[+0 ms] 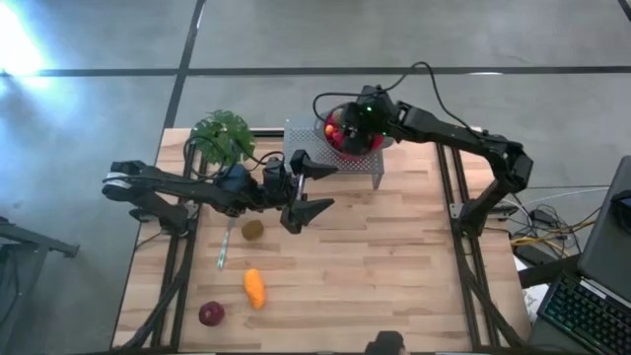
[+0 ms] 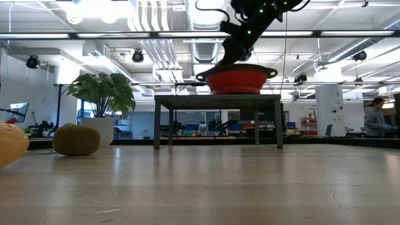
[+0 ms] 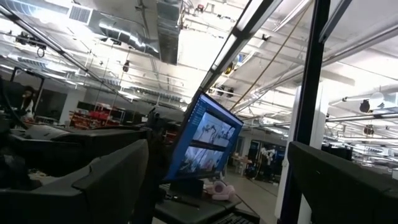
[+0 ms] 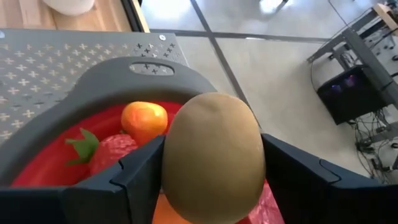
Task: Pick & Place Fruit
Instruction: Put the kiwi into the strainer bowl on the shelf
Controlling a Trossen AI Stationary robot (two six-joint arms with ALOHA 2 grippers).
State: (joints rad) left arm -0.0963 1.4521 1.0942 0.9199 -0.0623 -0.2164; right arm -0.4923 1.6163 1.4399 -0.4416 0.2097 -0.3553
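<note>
While poised over the red bowl [image 4: 37, 168] near the bench's [image 1: 394, 256] far edge, right fingers [image 4: 134, 180] pinching a kiwi [image 4: 213, 158] for dropping in; left fingers [image 1: 314, 212] spread, idle mid-bench.

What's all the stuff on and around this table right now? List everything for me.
kiwi: one, brown, between the right claw's fingers above the red bowl
kiwi on table: one, brown, on the wood near the left claw
orange piece: one, orange, long, on the near part of the table
dark-red fruit: one, round, beside the orange piece
strawberry: one, red, inside the bowl
orange fruit: at least two, orange, inside the bowl
red bowl: one, red, grey rim, on the stand
metal stand: one, grey, perforated
potted plant: one, green, far left
monitor: one, beyond the table
left claw: open, empty, mid-table
right claw: over the bowl, holding the kiwi
</note>
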